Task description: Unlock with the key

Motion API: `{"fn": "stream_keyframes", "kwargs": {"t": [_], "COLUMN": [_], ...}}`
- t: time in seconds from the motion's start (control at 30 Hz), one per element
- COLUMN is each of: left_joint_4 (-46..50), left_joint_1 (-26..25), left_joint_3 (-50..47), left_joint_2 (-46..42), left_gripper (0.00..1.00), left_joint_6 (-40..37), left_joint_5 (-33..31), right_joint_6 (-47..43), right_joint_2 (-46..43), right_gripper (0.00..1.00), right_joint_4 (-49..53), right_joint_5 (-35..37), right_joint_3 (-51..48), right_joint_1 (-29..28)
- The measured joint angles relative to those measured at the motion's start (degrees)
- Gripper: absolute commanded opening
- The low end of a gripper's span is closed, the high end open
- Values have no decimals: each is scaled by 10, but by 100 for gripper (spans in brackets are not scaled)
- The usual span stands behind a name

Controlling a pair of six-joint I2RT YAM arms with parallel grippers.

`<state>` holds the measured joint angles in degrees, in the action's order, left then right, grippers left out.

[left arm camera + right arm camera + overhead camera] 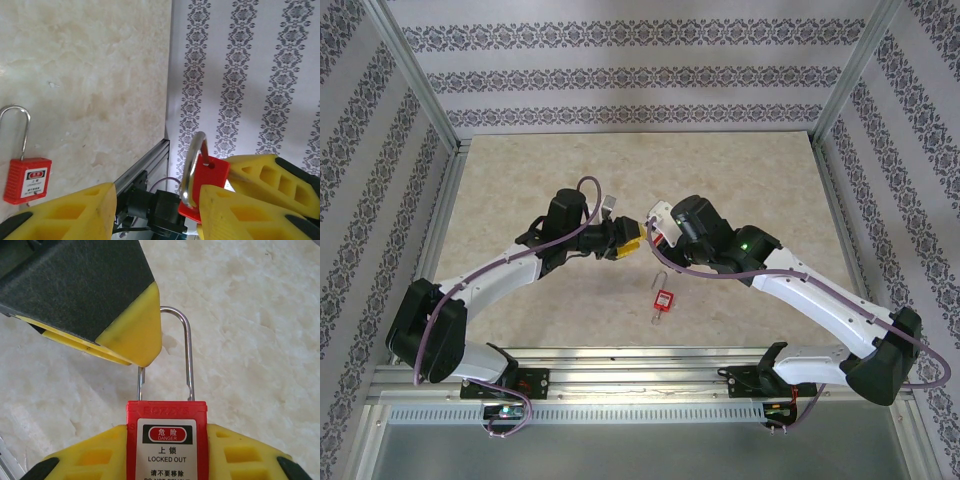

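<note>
Just beyond the loose padlock, the left gripper and the right gripper, which clamped the held padlock, crowded together, and their arms barred both sides. Farther beyond it, the table lay bare to the back wall. Nearer than it, bare tabletop ran to the metal rail.

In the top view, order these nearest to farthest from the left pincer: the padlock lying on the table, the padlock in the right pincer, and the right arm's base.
From the left pincer:
1. Held padlock, just to its right.
2. Table padlock, toward the near edge.
3. Right arm's base, at the near rail.
</note>
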<state>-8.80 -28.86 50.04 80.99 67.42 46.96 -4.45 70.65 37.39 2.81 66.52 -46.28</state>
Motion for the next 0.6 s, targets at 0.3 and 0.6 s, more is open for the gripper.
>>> {"fn": "stream_keyframes", "kwargs": {"t": [0.3, 0.6], "left_joint_4": [-29, -22], "left_joint_1": [0, 1], "left_joint_3": [11, 30], "left_joint_2": [27, 50], "left_gripper": [33, 29], "left_joint_6": [12, -1], "left_joint_5": [5, 13], "right_joint_6": [0, 2], "right_joint_2": [0, 0], "right_gripper": [0, 0], "right_joint_4": [-2, 1], "right_joint_5": [4, 21], "right_joint_3": [0, -2], "right_joint_1": [-9, -16]}}
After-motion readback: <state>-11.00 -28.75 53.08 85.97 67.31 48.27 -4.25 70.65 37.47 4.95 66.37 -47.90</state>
